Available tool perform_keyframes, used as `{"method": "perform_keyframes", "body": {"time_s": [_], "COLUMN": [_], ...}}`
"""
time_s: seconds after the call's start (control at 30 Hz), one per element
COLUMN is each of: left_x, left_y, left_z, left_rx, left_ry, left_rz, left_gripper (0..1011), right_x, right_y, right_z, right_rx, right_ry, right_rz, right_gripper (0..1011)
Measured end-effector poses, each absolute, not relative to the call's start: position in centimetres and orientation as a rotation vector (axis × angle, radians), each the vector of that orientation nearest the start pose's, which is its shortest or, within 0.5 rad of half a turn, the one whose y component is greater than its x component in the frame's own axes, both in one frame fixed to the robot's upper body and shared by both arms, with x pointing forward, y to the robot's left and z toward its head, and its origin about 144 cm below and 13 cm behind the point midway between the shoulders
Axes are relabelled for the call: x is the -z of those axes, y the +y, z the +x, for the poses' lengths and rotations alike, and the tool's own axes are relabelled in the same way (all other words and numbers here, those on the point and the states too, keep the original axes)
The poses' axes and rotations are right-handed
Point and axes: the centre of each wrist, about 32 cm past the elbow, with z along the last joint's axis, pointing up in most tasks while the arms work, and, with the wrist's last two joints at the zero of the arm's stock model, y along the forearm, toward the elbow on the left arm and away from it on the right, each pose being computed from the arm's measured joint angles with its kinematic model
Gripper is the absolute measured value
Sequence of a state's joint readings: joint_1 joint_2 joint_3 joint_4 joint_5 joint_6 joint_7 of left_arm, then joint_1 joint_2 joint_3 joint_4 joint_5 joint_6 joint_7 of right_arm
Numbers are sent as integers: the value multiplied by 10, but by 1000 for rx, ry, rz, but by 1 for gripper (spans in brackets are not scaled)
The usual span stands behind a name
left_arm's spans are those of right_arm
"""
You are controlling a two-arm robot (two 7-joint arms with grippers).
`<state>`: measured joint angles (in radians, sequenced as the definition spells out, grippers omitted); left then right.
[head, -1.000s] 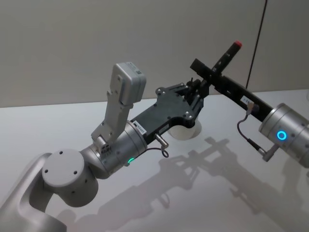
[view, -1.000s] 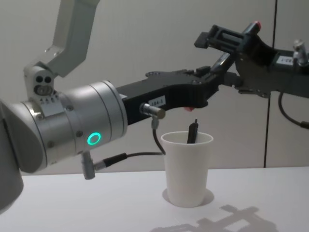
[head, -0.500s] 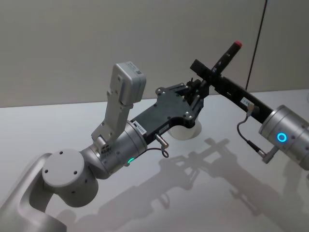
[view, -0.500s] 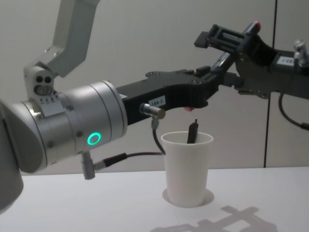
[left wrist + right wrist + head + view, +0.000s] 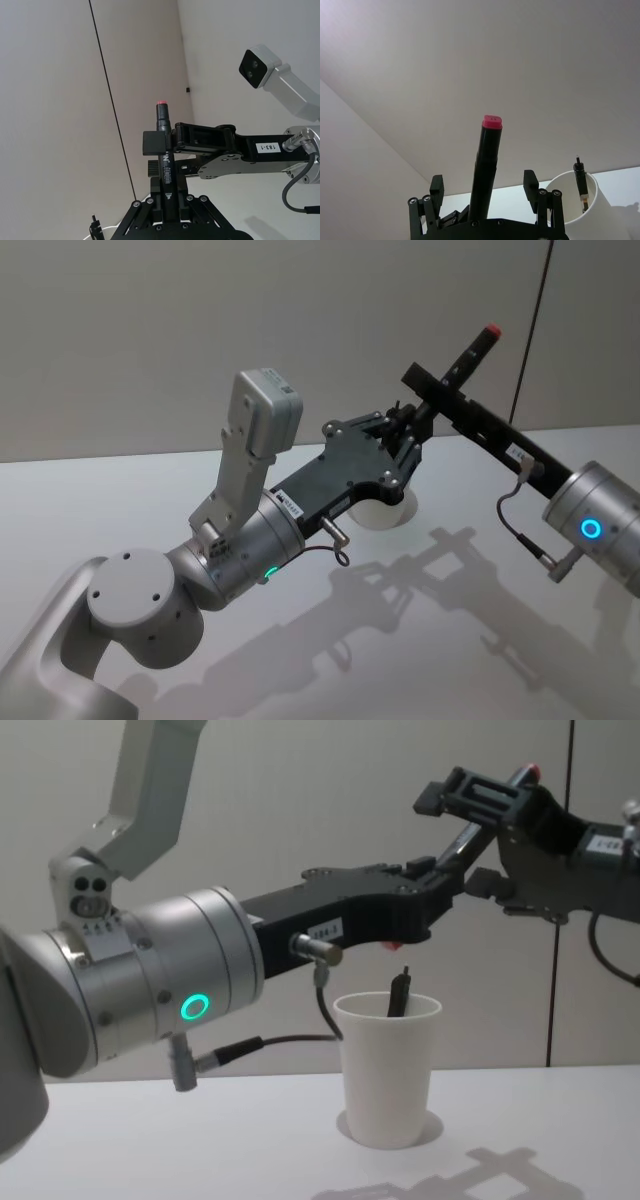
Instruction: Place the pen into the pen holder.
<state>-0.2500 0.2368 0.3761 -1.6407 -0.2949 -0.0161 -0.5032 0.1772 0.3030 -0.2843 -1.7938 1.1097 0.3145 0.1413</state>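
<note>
The pen [image 5: 163, 165] hung slanted in the air, higher than the pen holder [image 5: 388, 1070], which sat on the worktop [image 5: 200, 1150] toward its far edge w/ another dark pen [image 5: 400, 992] already inside. The left gripper [image 5: 163, 201] clamped its lower end. The right gripper [image 5: 483, 181] had fingers spread, not touching it. Risk: gripped so low & slanted, the pen could catch the rim or the dark pen on the way down and tip the pen holder over.
</note>
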Motion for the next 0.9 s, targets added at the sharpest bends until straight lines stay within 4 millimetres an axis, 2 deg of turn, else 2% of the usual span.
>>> {"method": "perform_keyframes", "body": {"time_s": [0.9], "left_x": [-1229], "left_y": [175], "left_z": [501], "left_rx": [-675], "left_ry": [-188], "left_rz": [-141], "left_gripper": [176], "right_x": [-1253], "right_y": [-206], "right_z": [478], "right_rx": [808], "right_ry": [580], "right_rz": [502], "right_gripper": [1001]}}
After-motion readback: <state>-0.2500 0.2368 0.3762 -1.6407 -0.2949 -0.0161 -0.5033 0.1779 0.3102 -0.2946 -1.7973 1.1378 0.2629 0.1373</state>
